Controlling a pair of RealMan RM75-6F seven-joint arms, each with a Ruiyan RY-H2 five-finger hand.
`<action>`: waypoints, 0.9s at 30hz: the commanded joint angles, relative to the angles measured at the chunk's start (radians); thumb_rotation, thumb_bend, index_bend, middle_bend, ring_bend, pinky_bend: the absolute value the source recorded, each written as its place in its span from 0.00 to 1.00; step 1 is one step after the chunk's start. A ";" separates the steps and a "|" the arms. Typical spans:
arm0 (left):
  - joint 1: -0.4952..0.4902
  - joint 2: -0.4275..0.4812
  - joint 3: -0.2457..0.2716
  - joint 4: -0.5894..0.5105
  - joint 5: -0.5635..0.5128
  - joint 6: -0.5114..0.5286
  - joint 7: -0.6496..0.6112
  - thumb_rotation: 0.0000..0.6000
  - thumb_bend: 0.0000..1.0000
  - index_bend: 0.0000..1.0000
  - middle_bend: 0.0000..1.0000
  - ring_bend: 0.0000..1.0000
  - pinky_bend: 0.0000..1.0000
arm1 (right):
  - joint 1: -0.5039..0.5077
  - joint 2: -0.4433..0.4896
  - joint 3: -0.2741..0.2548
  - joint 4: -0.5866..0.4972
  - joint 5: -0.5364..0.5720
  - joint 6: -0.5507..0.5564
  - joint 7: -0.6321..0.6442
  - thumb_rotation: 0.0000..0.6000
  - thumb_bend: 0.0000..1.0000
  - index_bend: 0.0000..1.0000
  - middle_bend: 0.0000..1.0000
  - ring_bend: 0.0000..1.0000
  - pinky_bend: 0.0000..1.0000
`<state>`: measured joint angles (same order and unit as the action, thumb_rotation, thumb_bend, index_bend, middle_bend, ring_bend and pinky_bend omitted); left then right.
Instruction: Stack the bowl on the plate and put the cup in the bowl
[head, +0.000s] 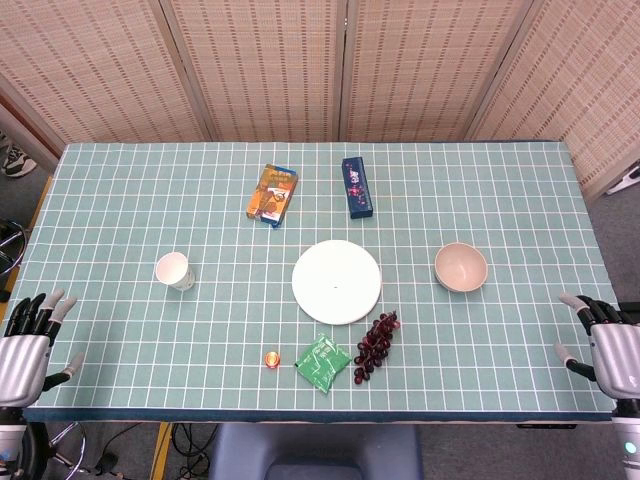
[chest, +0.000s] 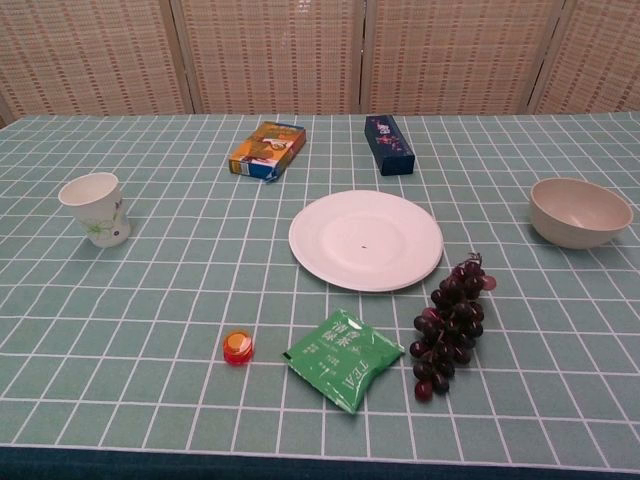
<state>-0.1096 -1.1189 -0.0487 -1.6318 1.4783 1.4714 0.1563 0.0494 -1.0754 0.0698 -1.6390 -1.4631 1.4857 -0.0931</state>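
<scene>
A white plate lies bare at the middle of the green checked table. To its right stands a beige bowl, upright with nothing in it. A white paper cup with a green print stands to the left of the plate. My left hand is open at the table's front left corner, far from the cup. My right hand is open at the front right edge, below and right of the bowl. Neither hand shows in the chest view.
An orange box and a dark blue box lie behind the plate. In front of it lie a bunch of dark grapes, a green tea packet and a small orange cap.
</scene>
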 joint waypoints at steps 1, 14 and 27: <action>0.001 0.001 0.001 -0.002 -0.002 -0.002 -0.003 1.00 0.26 0.11 0.05 0.03 0.01 | 0.003 0.000 0.000 0.001 -0.002 -0.004 0.000 1.00 0.21 0.24 0.27 0.26 0.38; 0.008 0.003 0.003 -0.007 0.003 0.012 -0.007 1.00 0.26 0.11 0.05 0.03 0.01 | 0.010 0.000 0.006 0.013 -0.012 0.000 0.013 1.00 0.20 0.24 0.27 0.26 0.38; 0.004 -0.001 0.002 0.004 0.003 0.005 -0.019 1.00 0.26 0.11 0.05 0.03 0.01 | 0.026 0.000 0.025 0.013 0.012 -0.014 -0.019 1.00 0.20 0.24 0.32 0.31 0.40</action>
<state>-0.1054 -1.1200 -0.0465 -1.6279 1.4814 1.4769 0.1376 0.0733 -1.0758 0.0928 -1.6262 -1.4542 1.4748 -0.1094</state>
